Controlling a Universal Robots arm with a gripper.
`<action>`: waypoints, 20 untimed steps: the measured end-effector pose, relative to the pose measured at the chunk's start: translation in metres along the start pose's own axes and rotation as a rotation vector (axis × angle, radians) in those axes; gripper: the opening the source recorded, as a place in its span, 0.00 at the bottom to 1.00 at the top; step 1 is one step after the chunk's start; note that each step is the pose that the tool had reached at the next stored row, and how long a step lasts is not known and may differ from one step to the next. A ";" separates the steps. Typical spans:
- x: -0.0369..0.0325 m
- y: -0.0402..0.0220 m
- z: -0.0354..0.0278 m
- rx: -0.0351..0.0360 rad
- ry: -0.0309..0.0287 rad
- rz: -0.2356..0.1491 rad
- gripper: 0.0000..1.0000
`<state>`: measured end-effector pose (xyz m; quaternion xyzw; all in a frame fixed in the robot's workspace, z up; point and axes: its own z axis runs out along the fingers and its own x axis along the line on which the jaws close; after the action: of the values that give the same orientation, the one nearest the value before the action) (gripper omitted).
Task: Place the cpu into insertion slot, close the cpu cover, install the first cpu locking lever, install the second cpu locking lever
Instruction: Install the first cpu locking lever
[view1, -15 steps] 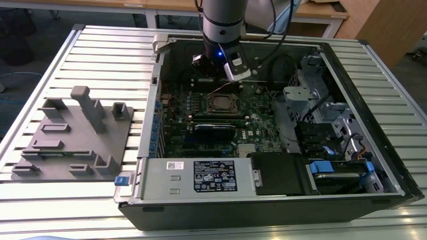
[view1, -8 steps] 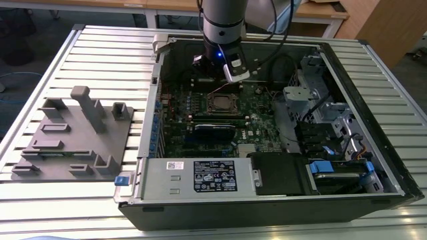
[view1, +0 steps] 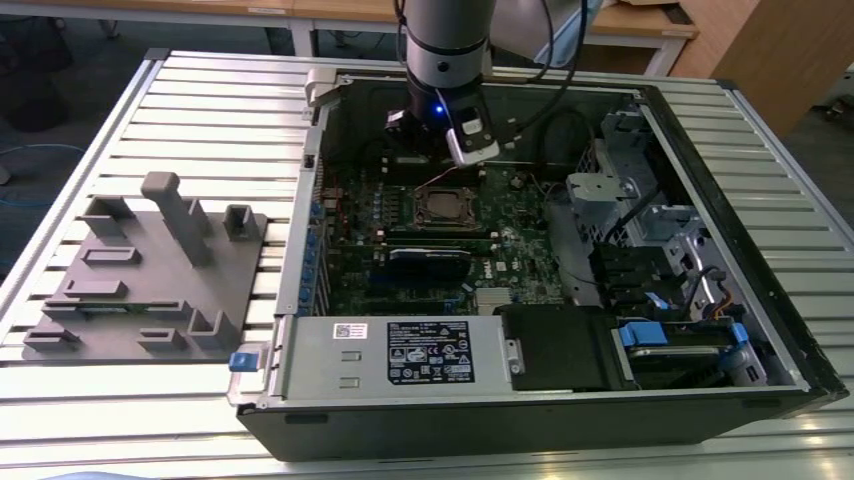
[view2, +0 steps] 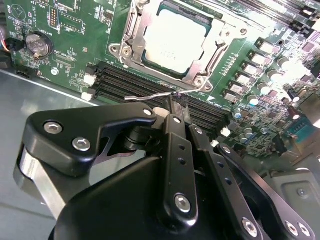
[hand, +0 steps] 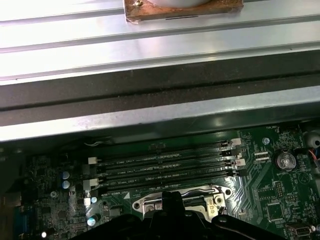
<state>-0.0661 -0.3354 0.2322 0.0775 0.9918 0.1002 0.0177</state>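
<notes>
cpu locking lever (view2: 150, 96) parallel to the memory slots (view2: 131, 85), tips of the tight-shut claw (view2: 174, 102) against it

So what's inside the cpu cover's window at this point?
In the second wrist view the cpu shows its dull silver top through the window of the cpu cover, which lies flat around it. Whatever lies beneath the chip is covered by it.

Silver-grey arm (view1: 447, 40), black screw-studded jaws, blue light (view1: 438, 108).
</notes>
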 end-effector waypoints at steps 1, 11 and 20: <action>0.0000 0.0000 0.0002 0.0000 -0.0010 0.005 0.10; 0.0000 -0.0005 0.0013 -0.0250 -0.0001 0.022 0.10; -0.0001 -0.0025 0.0055 -0.0450 0.0022 0.023 0.10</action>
<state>-0.0661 -0.3368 0.2263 0.0884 0.9883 0.1228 0.0172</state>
